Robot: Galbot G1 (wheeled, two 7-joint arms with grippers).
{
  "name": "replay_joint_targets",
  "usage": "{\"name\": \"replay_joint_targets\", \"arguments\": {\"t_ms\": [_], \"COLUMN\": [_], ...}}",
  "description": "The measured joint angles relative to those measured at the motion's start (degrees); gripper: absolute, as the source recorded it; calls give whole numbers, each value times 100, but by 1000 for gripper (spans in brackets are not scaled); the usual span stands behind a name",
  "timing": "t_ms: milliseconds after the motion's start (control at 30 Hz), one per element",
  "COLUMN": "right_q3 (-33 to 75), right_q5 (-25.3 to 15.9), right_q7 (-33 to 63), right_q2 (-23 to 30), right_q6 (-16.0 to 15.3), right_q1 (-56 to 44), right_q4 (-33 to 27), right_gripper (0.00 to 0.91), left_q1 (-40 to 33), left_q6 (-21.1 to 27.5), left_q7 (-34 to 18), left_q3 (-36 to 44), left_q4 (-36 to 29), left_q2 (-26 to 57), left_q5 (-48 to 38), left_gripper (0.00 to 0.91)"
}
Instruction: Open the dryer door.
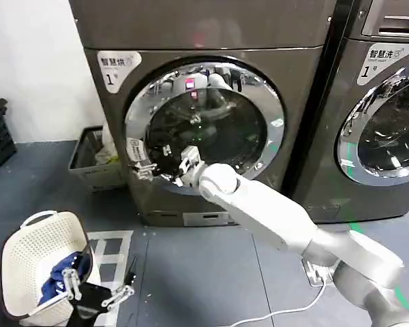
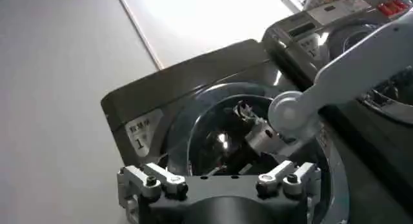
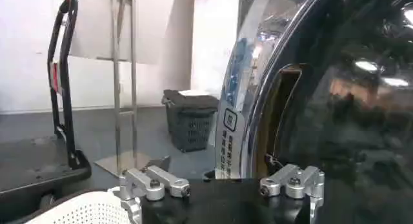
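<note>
Low at the near left the left gripper [image 1: 95, 289] hangs idle with fingers spread wide beside a white laundry basket [image 1: 27, 255], while the right arm stretches far forward and leftward, its right gripper [image 1: 165, 163] spread open at the left chrome rim of the dryer door [image 1: 204, 126].

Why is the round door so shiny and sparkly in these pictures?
In the head view, the dryer door has a chrome rim that mirrors the room, with bright glints on its dark glass near the right gripper. The right wrist view shows light streaks on the rim; the left wrist view has a washed-out white glare above the machine.
</note>
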Motion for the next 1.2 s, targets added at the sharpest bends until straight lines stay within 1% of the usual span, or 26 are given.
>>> {"name": "replay_joint_targets", "arguments": {"t_ms": [567, 867, 1200], "right_q3": [-49, -65, -141], "right_q5": [-31, -39, -32], "right_q7": [-339, -639, -999], "right_q2": [238, 143, -82], "right_q6": [31, 39, 47], "right_q1": [114, 111, 101], "right_q4": [-404, -338, -132], "right_gripper": [907, 907, 907], "left_q1": [22, 16, 8], "left_q6": [0, 0, 0], "left_q7": [-4, -5, -3], "left_q3": [-41, -29, -25], "left_q4": [0, 10, 8], "left_q2": [24, 28, 43], "left_q5": [-73, -72, -70], "left_gripper": [907, 907, 907]}}
